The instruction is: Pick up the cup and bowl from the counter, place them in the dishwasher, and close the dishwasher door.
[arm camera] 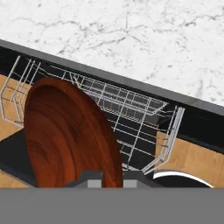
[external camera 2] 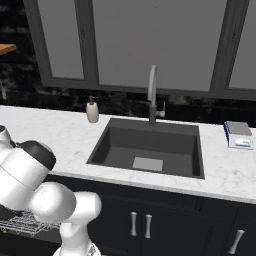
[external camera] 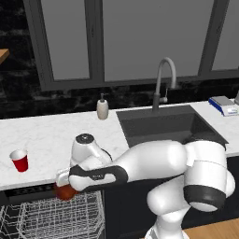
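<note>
Bowl (arm camera: 70,135) pinched in my gripper (arm camera: 111,177) hangs over the rack (external camera: 51,217) just below the counter's (external camera: 46,135) front edge; next I lower and release, cup (external camera: 19,160) waiting on that counter.

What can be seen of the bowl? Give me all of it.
The bowl is reddish-brown with a wood-like grain in rings. In the hand view it is held on edge, its hollow side facing the camera, with the gripper shut on its rim. It hangs over the dishwasher's white wire rack, just below the edge of the marble counter, touching neither. In the left base view it shows as a brown lump under the hand.
</note>
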You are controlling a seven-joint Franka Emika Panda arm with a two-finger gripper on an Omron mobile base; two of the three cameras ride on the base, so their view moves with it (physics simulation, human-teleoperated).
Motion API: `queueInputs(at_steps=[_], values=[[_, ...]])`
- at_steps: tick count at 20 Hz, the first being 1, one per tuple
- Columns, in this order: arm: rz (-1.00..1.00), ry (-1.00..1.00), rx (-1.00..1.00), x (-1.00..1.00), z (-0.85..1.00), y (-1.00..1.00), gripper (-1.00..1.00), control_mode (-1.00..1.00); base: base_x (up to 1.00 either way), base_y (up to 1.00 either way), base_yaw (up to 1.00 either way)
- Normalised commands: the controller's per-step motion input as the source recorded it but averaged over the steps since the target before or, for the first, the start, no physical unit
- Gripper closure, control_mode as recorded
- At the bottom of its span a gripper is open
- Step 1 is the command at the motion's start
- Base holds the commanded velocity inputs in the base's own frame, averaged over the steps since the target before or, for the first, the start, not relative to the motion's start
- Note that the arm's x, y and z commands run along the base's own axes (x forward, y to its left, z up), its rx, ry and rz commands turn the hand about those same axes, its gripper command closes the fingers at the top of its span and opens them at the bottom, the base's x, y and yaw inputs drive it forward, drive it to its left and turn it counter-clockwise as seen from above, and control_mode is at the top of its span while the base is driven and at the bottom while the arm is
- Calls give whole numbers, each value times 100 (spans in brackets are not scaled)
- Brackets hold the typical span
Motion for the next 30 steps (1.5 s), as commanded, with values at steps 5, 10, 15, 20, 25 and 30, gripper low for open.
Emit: queueInputs(at_steps=[5, 10, 15, 20, 25, 30], values=[[0, 0, -14, -56, 6, 42, 100, -100, 0, 0, 0], [0, 0, -15, -27, 8, 55, 100, -100, 0, 0, 0], [0, 0, -17, 0, 0, 63, 100, -100, 0, 0, 0], [0, 0, -15, 0, -23, 53, 100, -100, 0, 0, 0], [0, -1, -3, 8, -36, 15, 100, -100, 0, 0, 0], [0, 0, 0, 31, -43, 0, 100, -100, 0, 0, 0]])
